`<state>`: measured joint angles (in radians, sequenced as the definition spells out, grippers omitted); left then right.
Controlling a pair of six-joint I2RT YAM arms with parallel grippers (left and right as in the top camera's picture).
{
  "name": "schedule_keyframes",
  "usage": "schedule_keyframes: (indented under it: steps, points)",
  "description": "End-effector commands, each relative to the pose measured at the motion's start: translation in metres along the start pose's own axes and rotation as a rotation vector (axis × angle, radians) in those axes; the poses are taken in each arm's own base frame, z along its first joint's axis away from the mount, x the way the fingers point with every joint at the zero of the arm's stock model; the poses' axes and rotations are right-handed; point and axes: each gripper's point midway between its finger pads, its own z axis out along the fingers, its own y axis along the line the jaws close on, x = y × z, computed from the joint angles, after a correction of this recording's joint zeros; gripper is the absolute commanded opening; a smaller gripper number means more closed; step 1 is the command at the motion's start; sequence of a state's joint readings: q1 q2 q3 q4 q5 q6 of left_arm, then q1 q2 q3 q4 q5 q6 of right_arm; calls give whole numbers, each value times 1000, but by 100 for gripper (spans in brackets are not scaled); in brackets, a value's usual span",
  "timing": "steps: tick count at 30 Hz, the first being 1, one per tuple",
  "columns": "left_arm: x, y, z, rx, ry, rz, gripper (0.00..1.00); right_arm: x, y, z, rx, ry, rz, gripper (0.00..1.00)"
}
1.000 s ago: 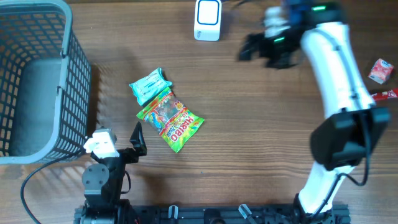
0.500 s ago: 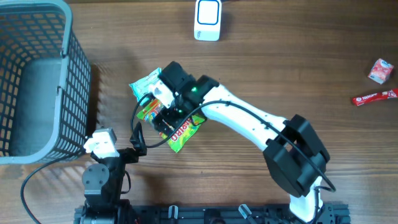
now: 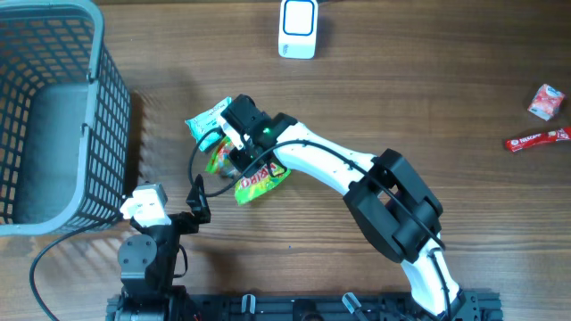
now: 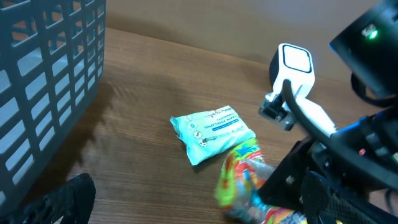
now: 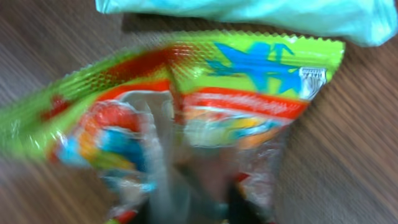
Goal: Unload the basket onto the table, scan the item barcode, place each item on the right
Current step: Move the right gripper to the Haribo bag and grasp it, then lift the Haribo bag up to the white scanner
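Note:
A green and orange gummy candy bag lies crumpled at the table's middle left, beside a teal wipes pack. My right gripper reaches across from the right and is shut on the candy bag, whose clear film bunches between the jaws. The white barcode scanner stands at the far edge. My left gripper rests open near the front left, apart from the bag, with nothing between its fingers.
A grey plastic basket fills the far left. A small red box and a red bar lie at the right edge. In the left wrist view the teal pack and scanner sit beyond the bag.
The right arm swung from near the scanner down to the candy bag and closed on it. The bag has crumpled and shifted slightly. The left arm stayed still.

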<state>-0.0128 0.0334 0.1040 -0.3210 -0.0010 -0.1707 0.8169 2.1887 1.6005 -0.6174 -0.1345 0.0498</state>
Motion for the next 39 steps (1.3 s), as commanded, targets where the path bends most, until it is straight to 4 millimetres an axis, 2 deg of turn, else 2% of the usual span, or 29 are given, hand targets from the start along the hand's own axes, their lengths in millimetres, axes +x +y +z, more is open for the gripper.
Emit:
schedule_keyframes:
  steps: [1, 3, 4, 5, 6, 8, 9, 11, 12, 13, 14, 16, 17, 18, 20, 21, 22, 23, 25, 26, 29, 31, 34, 39]
  points:
    - [1, -1, 0, 8, -1, -3, 100, 2, -11, -16, -49, 68, 145, 4]
    - [1, -1, 0, 8, -1, -3, 100, -8, -5, -57, -178, 71, 209, 4]
    - [1, -1, 0, 8, -1, -3, 100, -11, -7, -83, -245, 86, 305, 4]
    - [1, -1, 0, 9, -1, -3, 100, -10, -11, -114, -343, 121, 450, 4]
    - [1, -1, 0, 8, -1, -3, 100, -9, -10, -140, -478, 137, 518, 4]
    - [1, -1, 0, 8, -1, -3, 100, -10, -14, -178, -692, 133, 603, 8]
    - [1, -1, 0, 9, -1, -3, 100, -8, -23, -192, -759, 134, 666, 18]
    - [1, -1, 0, 8, -1, -3, 100, -3, -52, -215, -856, 134, 835, 19]
    - [1, -1, 0, 9, -1, -3, 100, 0, -71, -220, -858, 108, 882, 19]
    - [1, -1, 0, 8, -1, -3, 100, 1, -87, -221, -842, 73, 890, 8]
    - [1, -1, 0, 8, -1, -3, 100, 3, -99, -221, -821, 43, 882, 4]
    - [1, -1, 0, 8, -1, -3, 100, 7, -119, -218, -759, -12, 835, 5]
    - [1, -1, 0, 8, -1, -3, 100, 14, -127, -212, -694, -4, 816, 16]
    - [1, -1, 0, 8, -1, -3, 100, 22, -128, -208, -656, 24, 809, 23]
    - [1, -1, 0, 8, -1, -3, 100, 33, -111, -199, -602, 84, 691, 37]
    - [1, -1, 0, 8, -1, -3, 100, 40, -106, -186, -502, 144, 660, 49]
    - [1, -1, 0, 8, -1, -3, 100, 45, -106, -173, -401, 181, 631, 66]
    - [1, -1, 0, 8, -1, -3, 100, 48, -109, -160, -287, 205, 610, 100]
    - [1, -1, 0, 8, -1, -3, 100, 58, -120, -132, -30, 247, 667, 100]
    - [1, -1, 0, 8, -1, -3, 100, 62, -113, -120, 26, 265, 668, 100]
    - [1, -1, 0, 8, -1, -3, 100, 67, -77, -87, 22, 282, 601, 100]
    - [1, -1, 0, 8, -1, -3, 100, 75, -76, -69, 105, 275, 621, 100]
    - [1, -1, 0, 8, -1, -3, 100, 80, -78, -55, 156, 257, 626, 100]
    - [1, -1, 0, 8, -1, -3, 100, 75, -84, -35, 189, 194, 636, 100]
